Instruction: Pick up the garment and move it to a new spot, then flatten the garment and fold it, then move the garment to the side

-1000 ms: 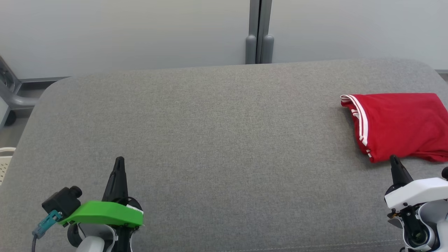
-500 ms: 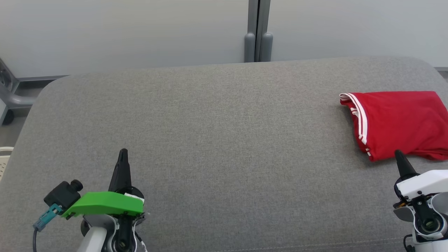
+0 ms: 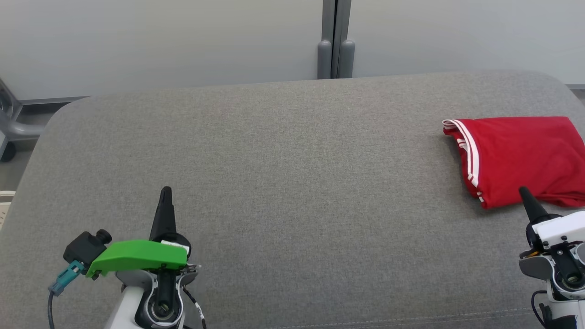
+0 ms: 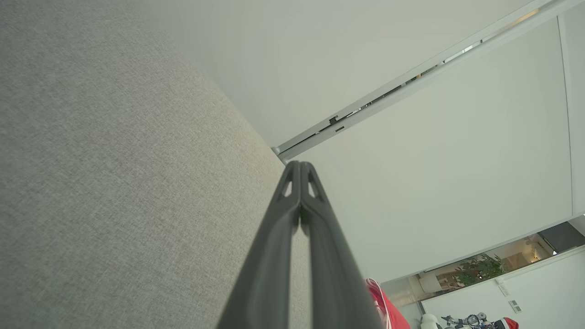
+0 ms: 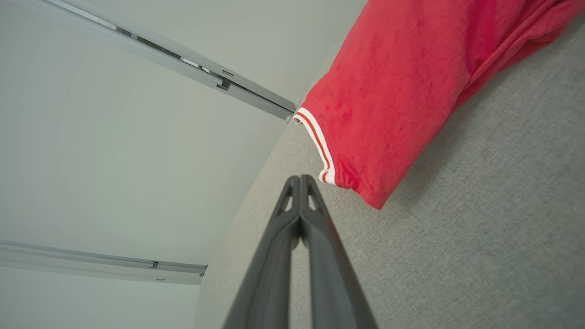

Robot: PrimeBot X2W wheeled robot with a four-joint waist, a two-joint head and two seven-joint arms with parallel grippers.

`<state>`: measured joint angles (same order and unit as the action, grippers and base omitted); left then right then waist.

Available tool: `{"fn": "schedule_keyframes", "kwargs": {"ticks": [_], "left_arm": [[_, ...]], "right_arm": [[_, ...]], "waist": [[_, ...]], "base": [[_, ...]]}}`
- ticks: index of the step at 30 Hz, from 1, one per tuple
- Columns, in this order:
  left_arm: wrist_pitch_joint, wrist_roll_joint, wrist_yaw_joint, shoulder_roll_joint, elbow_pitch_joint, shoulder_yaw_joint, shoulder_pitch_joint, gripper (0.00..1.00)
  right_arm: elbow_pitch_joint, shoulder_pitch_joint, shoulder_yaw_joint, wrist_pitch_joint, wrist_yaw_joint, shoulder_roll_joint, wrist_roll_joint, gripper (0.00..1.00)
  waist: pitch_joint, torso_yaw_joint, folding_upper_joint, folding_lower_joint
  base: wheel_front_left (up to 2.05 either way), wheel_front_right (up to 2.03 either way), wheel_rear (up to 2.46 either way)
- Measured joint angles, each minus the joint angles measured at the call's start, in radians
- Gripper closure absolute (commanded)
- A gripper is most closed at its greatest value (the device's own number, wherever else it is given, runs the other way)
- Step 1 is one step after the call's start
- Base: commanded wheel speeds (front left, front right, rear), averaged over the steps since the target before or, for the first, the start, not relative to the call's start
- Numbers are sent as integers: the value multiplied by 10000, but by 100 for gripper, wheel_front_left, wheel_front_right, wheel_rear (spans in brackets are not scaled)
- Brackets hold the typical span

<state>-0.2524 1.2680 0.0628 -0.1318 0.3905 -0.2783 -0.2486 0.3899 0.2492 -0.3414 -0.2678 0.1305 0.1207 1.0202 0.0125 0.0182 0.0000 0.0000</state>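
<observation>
The right gripper (image 5: 299, 179) has its two long dark fingers pressed flat together with nothing between them, and the left gripper (image 4: 300, 165) is closed and empty in the same way. This suits arms that have nothing to carry just now. In the right wrist view the closed tips point at the white-striped corner of the red knit garment (image 5: 393, 91), which lies at about 1 o'clock from them. They are held well above the tabletop, clear of the hem. In the head view the right gripper (image 3: 524, 192) rises from about 4 o'clock, its tip over the near edge of the garment (image 3: 521, 155). The garment sits at 3 o'clock, hard against the right side of the grey woven-fabric padded tabletop (image 3: 292, 160). It lies as a compact, roughly rectangular bundle with its layers stacked and its striped trim facing 9 o'clock, so it reads as folded and put aside, probably the last step of the task. The left gripper (image 3: 166, 191) stands at 7 o'clock, well apart from the cloth, pointing toward 12 under its bright green plastic wrist bracket (image 3: 137, 256), most likely parked because the garment is beyond its side. Beyond the tabletop, at 12 o'clock, a grey upright post (image 3: 336, 45) divides the pale wall panels.
</observation>
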Motion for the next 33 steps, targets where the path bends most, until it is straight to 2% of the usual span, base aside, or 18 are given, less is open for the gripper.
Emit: {"fn": "schedule_keyframes", "kwargs": {"ticks": [33], "left_arm": [[-42, 2826, 403, 497, 727, -144, -977, 100]], "right_arm": [[1404, 1193, -715, -1060, 0, 408, 3095, 100]], "waist": [[-158, -98, 0, 0]], "base": [[0, 0, 0]]}}
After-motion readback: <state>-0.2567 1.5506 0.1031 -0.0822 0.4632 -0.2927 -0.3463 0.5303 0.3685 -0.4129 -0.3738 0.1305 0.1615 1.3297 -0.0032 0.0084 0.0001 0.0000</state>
